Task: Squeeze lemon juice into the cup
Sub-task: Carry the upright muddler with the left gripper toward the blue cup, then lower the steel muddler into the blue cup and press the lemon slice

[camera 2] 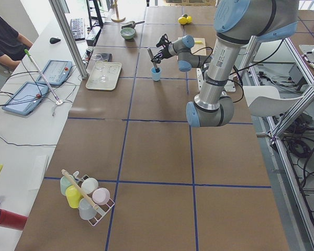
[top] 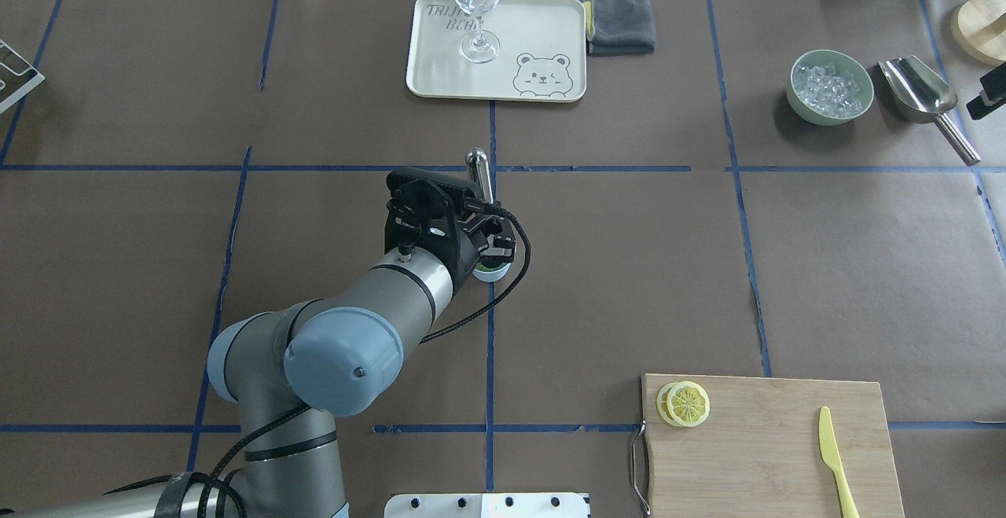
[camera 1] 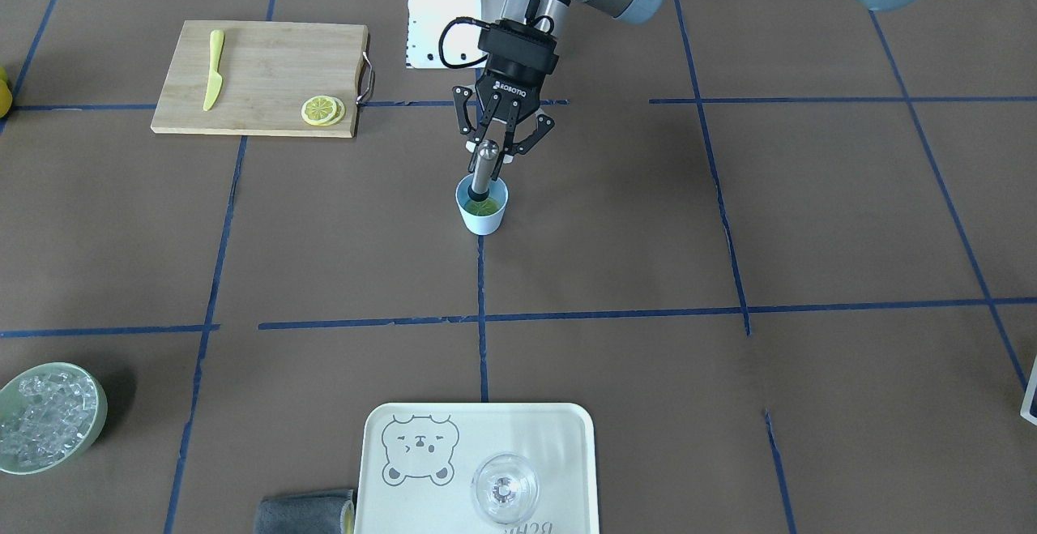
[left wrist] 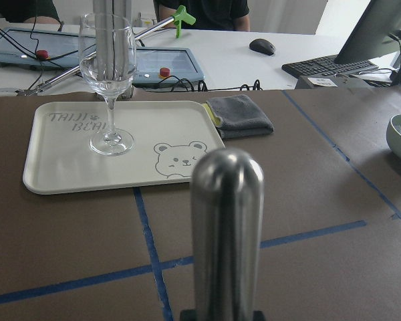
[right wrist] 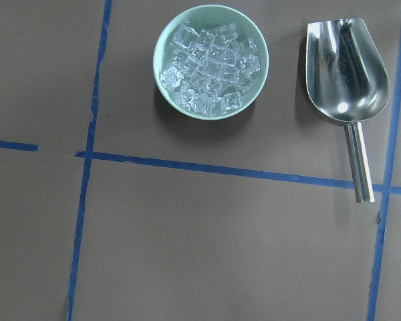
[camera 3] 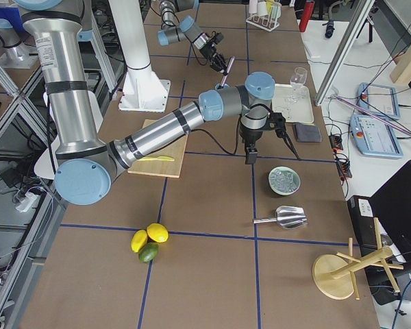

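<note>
Lemon in the cup beneath a steel muddler, left gripper closed on it, arm stretched forward, right gripper fully open

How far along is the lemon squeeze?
Done: a lemon lies in the cup. In hand: the left hand holds a muddler, tip down in the cup. Left: finish pressing, then lift the muddler out. Spare slices sit on the board.

Pale blue cup; yellow knife; cream tray, grey bear print; green bowl; brown table
</note>
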